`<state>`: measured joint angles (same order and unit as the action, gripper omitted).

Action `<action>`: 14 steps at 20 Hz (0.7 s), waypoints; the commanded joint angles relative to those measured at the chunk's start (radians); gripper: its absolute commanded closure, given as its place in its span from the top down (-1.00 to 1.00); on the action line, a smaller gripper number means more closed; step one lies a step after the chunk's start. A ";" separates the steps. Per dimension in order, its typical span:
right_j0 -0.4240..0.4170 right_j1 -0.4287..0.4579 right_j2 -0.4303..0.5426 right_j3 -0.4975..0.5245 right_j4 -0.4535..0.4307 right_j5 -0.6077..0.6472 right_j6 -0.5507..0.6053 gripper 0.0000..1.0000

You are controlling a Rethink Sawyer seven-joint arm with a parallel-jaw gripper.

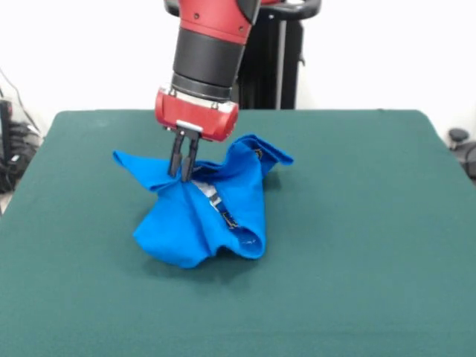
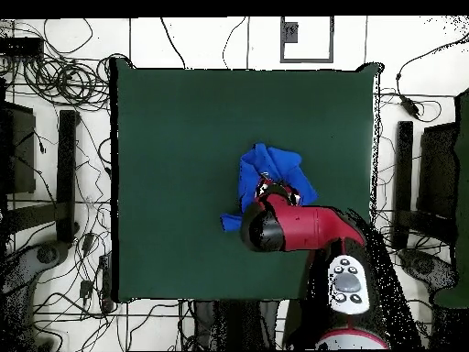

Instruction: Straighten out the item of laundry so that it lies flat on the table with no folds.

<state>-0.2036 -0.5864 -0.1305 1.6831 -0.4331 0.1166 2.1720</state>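
My gripper (image 1: pixel 184 175) is pinched together on a raised fold of the blue T-shirt (image 1: pixel 201 216). The shirt sits bunched and crumpled on the green table (image 1: pixel 357 245).

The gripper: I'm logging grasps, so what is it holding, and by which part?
The gripper is pinching the blue T-shirt at a raised fold near the crumpled middle, not at an edge.

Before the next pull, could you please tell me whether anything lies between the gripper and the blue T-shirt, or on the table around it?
Nothing visible does. The gripper is shut on the crumpled blue T-shirt, pinching a raised fold. The green table around the shirt shows no other objects.
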 commanded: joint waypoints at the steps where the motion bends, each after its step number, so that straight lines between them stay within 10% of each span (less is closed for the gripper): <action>1: 0.076 0.111 0.078 0.037 -0.008 -0.090 0.101 -1.00; 14: 0.098 0.146 0.055 0.009 0.022 -0.126 0.113 -1.00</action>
<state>-0.1328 -0.5104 -0.1308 1.6829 -0.4329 0.0371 2.1720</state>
